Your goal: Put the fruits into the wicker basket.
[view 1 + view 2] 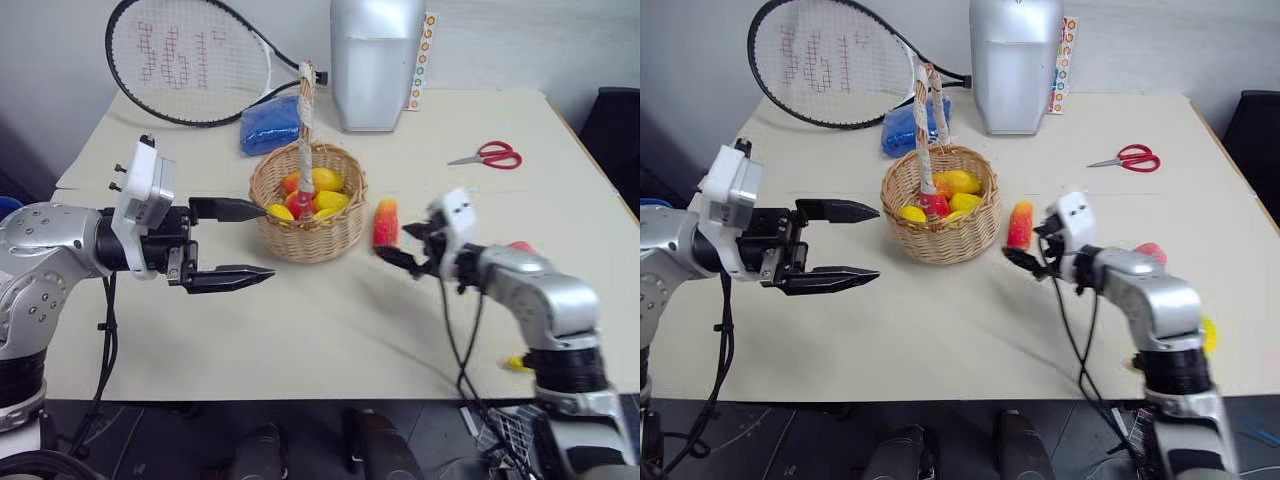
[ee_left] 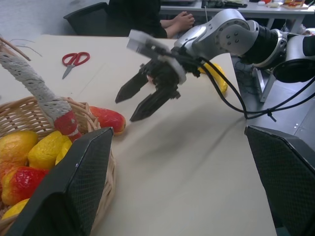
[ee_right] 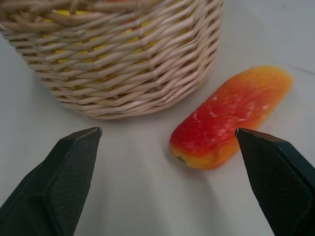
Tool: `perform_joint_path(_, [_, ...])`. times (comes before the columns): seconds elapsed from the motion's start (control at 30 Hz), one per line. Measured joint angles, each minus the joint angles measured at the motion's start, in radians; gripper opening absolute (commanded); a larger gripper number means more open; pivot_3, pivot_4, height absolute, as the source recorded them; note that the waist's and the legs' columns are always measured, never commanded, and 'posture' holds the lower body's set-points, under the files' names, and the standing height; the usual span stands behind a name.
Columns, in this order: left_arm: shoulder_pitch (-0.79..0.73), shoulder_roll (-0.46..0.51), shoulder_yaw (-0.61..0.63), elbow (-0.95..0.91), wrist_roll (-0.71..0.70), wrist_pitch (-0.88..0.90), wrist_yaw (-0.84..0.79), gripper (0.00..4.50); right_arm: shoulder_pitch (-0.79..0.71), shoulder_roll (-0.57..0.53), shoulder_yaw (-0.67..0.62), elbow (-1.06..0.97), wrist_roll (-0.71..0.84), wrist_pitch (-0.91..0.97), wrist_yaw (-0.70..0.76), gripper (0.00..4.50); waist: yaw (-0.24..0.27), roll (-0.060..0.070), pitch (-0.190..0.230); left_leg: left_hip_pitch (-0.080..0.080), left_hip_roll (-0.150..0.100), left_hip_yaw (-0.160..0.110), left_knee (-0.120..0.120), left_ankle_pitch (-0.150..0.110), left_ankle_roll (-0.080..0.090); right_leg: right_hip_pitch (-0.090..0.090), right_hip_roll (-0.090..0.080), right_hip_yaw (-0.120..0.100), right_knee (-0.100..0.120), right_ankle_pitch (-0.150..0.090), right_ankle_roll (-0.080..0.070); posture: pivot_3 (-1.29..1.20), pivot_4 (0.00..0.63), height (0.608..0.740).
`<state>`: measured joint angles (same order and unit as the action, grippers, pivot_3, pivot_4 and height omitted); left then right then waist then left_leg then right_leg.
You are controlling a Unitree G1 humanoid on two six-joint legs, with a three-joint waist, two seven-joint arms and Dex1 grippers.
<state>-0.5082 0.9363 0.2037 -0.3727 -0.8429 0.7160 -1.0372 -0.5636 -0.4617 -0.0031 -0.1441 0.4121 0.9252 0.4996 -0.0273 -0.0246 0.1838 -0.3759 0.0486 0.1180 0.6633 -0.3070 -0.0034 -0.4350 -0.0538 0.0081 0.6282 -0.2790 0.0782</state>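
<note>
The wicker basket (image 1: pixel 308 222) stands mid-table with several yellow and red-orange fruits inside. An elongated red-to-yellow mango (image 1: pixel 385 222) lies on the table just right of it, close to its wall but apart from it. My right gripper (image 1: pixel 398 245) is open, well above the table, pointing at the mango (image 3: pixel 231 115), nothing between its fingers. My left gripper (image 1: pixel 265 240) hangs open and empty left of the basket, pointing right at it. A pink peach (image 1: pixel 1150 252) peeks out behind my right forearm. A yellow banana (image 2: pixel 216 78) lies near the table's front right edge.
A tennis racket (image 1: pixel 190 60), a blue cloth bundle (image 1: pixel 270 125) and a tall silver container (image 1: pixel 378 60) stand behind the basket. Red-handled scissors (image 1: pixel 488 155) lie at the back right. A person's hands (image 2: pixel 179 22) rest on a desk beyond the table.
</note>
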Motion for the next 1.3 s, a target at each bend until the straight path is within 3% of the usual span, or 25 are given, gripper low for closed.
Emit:
perform_joint_path(0.3, [-0.01, 0.002, -0.007, -0.01, -0.002, 0.007, 0.02, 4.5, -0.096, 0.09, 0.006, 0.097, -0.119, 0.086, -0.237, 4.48, -0.004, -0.001, -0.001, -0.005, -0.001, 0.003, 0.001, 0.001, 0.003, -0.006, -0.004, -0.001, 0.001, 0.001, 0.002, 0.0, 0.15, 0.74])
perform_joint_path(0.53, [-0.011, 0.0, -0.008, -0.011, 0.0, 0.013, 0.034, 4.5, -0.154, 0.146, -0.001, 0.202, -0.178, 0.052, -0.298, 4.48, -0.016, -0.001, -0.001, -0.009, -0.001, 0.003, 0.001, 0.002, 0.001, -0.011, -0.001, -0.002, 0.002, 0.001, 0.002, 0.0, 0.15, 0.74])
perform_joint_path(0.63, [-0.021, -0.014, -0.013, -0.011, 0.0, 0.013, 0.04, 4.5, -0.174, 0.158, 0.008, 0.274, -0.205, 0.005, -0.305, 3.87, -0.021, -0.001, -0.001, -0.01, -0.001, 0.002, 0.001, 0.002, 0.002, -0.011, 0.003, -0.001, 0.001, 0.001, 0.002, 0.0, 0.15, 0.74])
perform_joint_path(0.87, [-0.037, -0.014, -0.015, -0.009, 0.005, 0.013, 0.043, 4.5, -0.174, 0.157, 0.025, 0.339, -0.244, -0.12, -0.28, 1.59, -0.028, -0.001, -0.001, -0.011, 0.001, 0.002, 0.001, 0.002, 0.002, -0.011, 0.004, 0.0, 0.002, 0.002, 0.003, 0.0, 0.15, 0.74])
perform_joint_path(1.03, [0.003, -0.006, 0.041, -0.009, 0.003, 0.024, 0.064, 4.5, -0.119, 0.101, -0.046, 0.199, -0.164, -0.14, -0.166, 1.47, -0.029, -0.001, 0.0, -0.011, 0.002, 0.002, 0.001, 0.002, 0.001, -0.011, 0.006, 0.0, 0.002, 0.002, 0.003, 0.0, 0.15, 0.74])
perform_joint_path(1.13, [0.04, 0.011, 0.086, -0.008, -0.001, 0.032, 0.071, 4.5, -0.131, 0.011, -0.089, 0.145, -0.113, -0.138, -0.068, 1.47, -0.027, -0.001, 0.0, -0.011, 0.002, 0.002, 0.001, 0.002, 0.002, -0.011, 0.006, -0.001, 0.001, 0.002, 0.003, 0.0, 0.15, 0.74])
perform_joint_path(1.3, [0.046, 0.012, 0.114, -0.007, -0.018, 0.04, 0.079, 4.5, -0.247, -0.072, 0.012, 0.153, -0.074, -0.149, 0.157, 1.47, -0.033, 0.0, 0.0, -0.009, 0.001, 0.003, 0.001, 0.002, 0.002, -0.011, 0.008, 0.0, 0.001, 0.002, 0.003, 0.0, 0.15, 0.74])
